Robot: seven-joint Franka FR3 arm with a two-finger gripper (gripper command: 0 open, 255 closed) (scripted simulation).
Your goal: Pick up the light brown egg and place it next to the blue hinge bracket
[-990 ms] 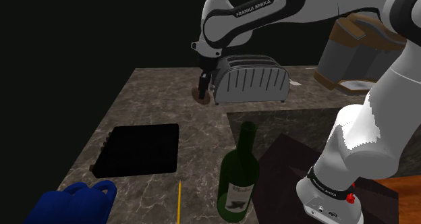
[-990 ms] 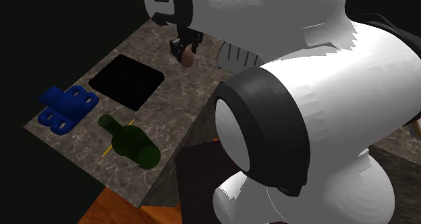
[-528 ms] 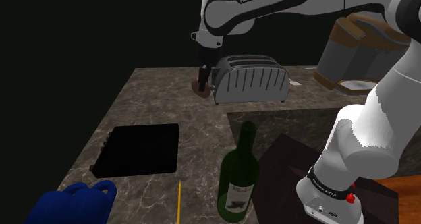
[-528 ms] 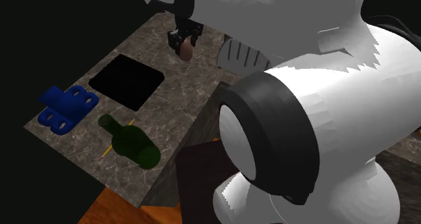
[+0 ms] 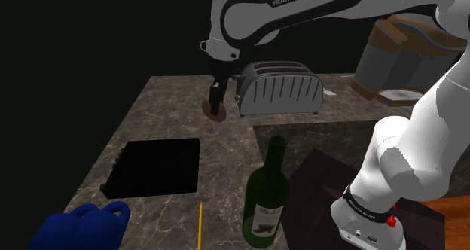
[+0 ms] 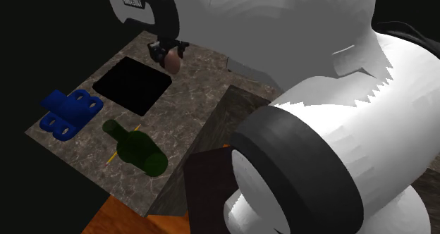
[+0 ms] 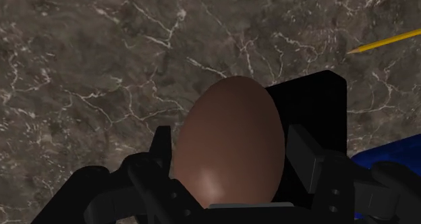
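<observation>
Egg (image 7: 229,145), brown and smooth, sits clasped between the two black fingers of the pincer (image 7: 229,156). The fingers press its sides, closed only as far as the shell allows. Its pointed end faces away from the hand.

In the shoulder view the pincer (image 5: 217,98) hangs from the arm above the far part of the table (image 5: 166,109), just to the left of the grey toaster (image 5: 279,89). The egg (image 5: 217,110) shows at its tip, clear of the dark marbled top.

In the second exterior view the egg (image 6: 170,60) hovers by the far corner of a flat black square (image 6: 132,84) set in the table (image 6: 190,99).

Blue hinge bracket (image 6: 69,113) lies at the table's near left corner in that view, well apart from the egg, with the black square between them. A green bottle (image 6: 137,149) stands to its right, with a thin yellow stick (image 6: 113,157) on the table beside the bottle.

From the wrist camera, the black square (image 7: 317,108) shows behind the egg, with a strip of blue bracket (image 7: 398,155) and the yellow stick (image 7: 381,42) beyond it.
</observation>
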